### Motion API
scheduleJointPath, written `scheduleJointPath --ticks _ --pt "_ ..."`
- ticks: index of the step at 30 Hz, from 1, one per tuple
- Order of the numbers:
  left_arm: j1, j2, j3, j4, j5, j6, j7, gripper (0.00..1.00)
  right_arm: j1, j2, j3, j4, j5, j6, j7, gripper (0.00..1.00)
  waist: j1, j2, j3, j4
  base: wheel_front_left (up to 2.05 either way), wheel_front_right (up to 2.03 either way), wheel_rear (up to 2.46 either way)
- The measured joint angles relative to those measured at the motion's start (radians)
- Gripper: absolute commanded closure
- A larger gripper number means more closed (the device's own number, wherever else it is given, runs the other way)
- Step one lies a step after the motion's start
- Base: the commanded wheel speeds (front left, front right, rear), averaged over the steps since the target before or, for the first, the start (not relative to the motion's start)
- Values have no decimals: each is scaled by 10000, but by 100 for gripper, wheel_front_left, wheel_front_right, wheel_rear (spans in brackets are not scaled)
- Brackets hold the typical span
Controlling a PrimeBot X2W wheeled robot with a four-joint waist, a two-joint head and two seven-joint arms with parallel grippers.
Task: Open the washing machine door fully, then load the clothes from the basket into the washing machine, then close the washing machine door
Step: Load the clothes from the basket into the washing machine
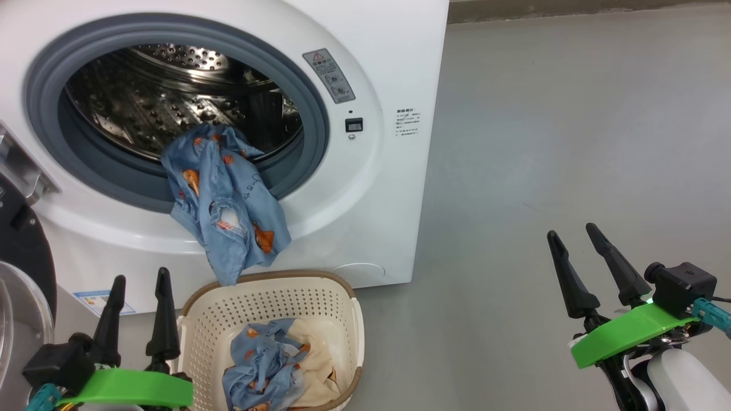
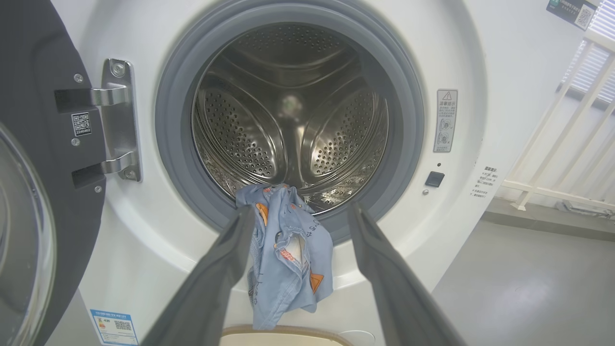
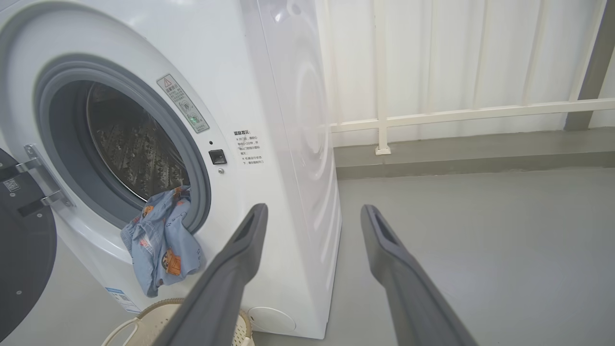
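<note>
Left gripper jaws spread, empty, lower left beside basket. Right gripper jaws spread, lower right over grey floor. Clothes in basket; one blue piece hangs from washing machine. Left wrist view: drum, hinge. Washing machine door cut off left. Right wrist view: white railing.

On the head view I see a smooth matte grey floor from twelve to four o'clock, with a darker raised grey kerb along its far edge at one o'clock. The right wrist view gives me a cream-white barred railing standing on that kerb toward two o'clock, backed by a white pleated curtain or panel, beside a dark grey upright post. On the left wrist view, bright slatted window blinds sit at two o'clock.
</note>
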Motion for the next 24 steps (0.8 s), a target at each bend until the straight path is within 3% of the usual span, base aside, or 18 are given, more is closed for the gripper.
scheduleJointPath --ticks 14,24 --pt "-4 -125 90 171 12 0 0 0 1 -46 10 -15 -13 0 0 0 0 0 80 -87 0 0 0" --pt "-920 -81 -545 2259 -449 0 2 0 -122 -48 38 -309 -75 0 0 0 0 0 713 -270 0 0 0"
